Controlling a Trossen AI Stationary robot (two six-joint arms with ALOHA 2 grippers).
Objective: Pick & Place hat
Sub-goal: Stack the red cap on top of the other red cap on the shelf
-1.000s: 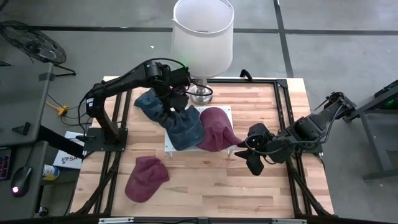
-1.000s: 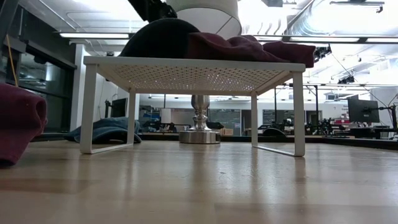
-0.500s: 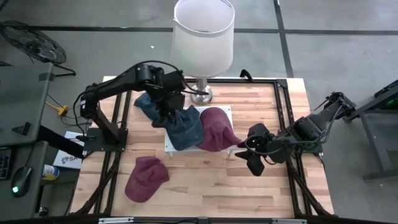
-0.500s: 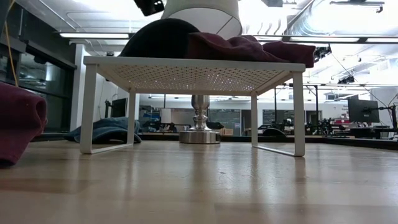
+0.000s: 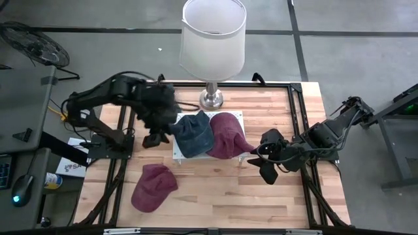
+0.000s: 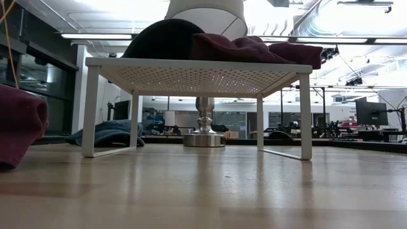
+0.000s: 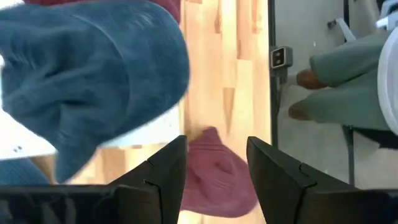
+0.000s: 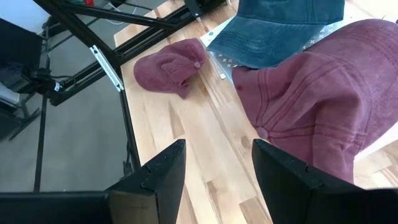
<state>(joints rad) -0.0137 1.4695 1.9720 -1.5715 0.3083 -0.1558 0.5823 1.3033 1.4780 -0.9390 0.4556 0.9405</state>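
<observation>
Left end effector (image 5: 151,138): positioned over the bench (image 5: 222,196), just off the edge of the white mesh rack (image 5: 177,151). Fingers (image 7: 168,171) stand apart with nothing between them; no contact with any item.

Blue hat (image 5: 194,132): immediately beside the left end effector, lying on the rack top, part of it hanging over the rack edge nearest that end effector.

Maroon hat (image 5: 226,134): beyond the blue hat from the left end effector, on the same rack, touching the blue hat. Its brim reaches toward the right end effector (image 5: 261,158).

Right end effector: stationed high at the opposite side of the rack, jaws parted, empty, close to the maroon hat's brim.

Second maroon hat (image 5: 153,186): on the bench, near the left end effector, clear of the rack.

Lamp (image 5: 212,39): at the bench's far edge, behind the rack.
</observation>
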